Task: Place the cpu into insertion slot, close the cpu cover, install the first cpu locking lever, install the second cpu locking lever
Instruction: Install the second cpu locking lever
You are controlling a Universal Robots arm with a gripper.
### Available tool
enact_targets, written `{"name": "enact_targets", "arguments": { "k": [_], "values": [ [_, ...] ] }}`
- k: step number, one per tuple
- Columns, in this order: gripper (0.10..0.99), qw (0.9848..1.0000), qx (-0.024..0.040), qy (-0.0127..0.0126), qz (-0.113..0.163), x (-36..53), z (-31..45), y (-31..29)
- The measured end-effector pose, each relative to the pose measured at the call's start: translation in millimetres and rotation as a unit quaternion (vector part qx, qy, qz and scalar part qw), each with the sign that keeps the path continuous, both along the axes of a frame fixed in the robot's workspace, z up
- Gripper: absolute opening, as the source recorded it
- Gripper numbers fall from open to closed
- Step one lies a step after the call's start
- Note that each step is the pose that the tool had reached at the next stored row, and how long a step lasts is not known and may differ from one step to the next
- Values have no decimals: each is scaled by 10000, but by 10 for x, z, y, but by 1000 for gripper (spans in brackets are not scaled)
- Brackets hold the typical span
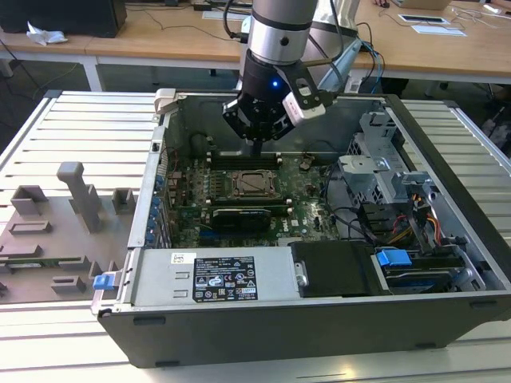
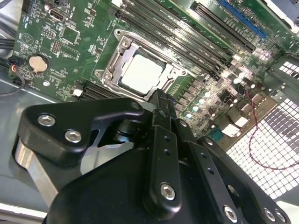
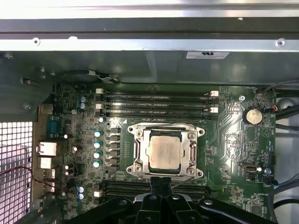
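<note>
While the exterior view sets the gripper (image 1: 255,146) — jaws pressed together, holding nothing — above the cpu (image 1: 254,183) mid-frame, both wrist views show the cpu cover (image 3: 164,150) down around the chip.

A thick silver-grey cylindrical robot arm (image 1: 279,28) ends in a black wrist housing (image 1: 263,88) with a small blue light glowing on it. A white boxy camera module (image 1: 303,100) is bolted at one side, and black cables trail behind. Below hangs the black metal gripper (image 2: 161,100) — matt linkage plates joined by round silver screw heads — its slim jaws pressed together
</note>
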State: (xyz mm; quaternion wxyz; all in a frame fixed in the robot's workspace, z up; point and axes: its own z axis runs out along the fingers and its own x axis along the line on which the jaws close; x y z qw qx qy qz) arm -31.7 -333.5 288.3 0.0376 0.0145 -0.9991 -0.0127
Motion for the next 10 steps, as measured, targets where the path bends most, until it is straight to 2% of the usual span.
{"name": "enact_targets", "arguments": {
  "k": [10],
  "values": [
    [106, 10000, 1, 0, 0, -46, -23, -47]
  ]
}}
